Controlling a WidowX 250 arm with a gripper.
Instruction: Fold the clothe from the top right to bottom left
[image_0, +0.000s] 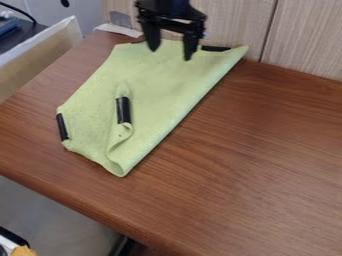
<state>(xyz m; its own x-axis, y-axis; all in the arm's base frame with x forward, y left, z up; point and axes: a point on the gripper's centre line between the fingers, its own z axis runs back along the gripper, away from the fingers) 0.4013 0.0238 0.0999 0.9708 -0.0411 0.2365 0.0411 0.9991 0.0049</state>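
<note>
The cloth (157, 80) is light green, the table (254, 150) reddish-brown.

There is no text, label, brand, number or sign which can be read here.
</note>
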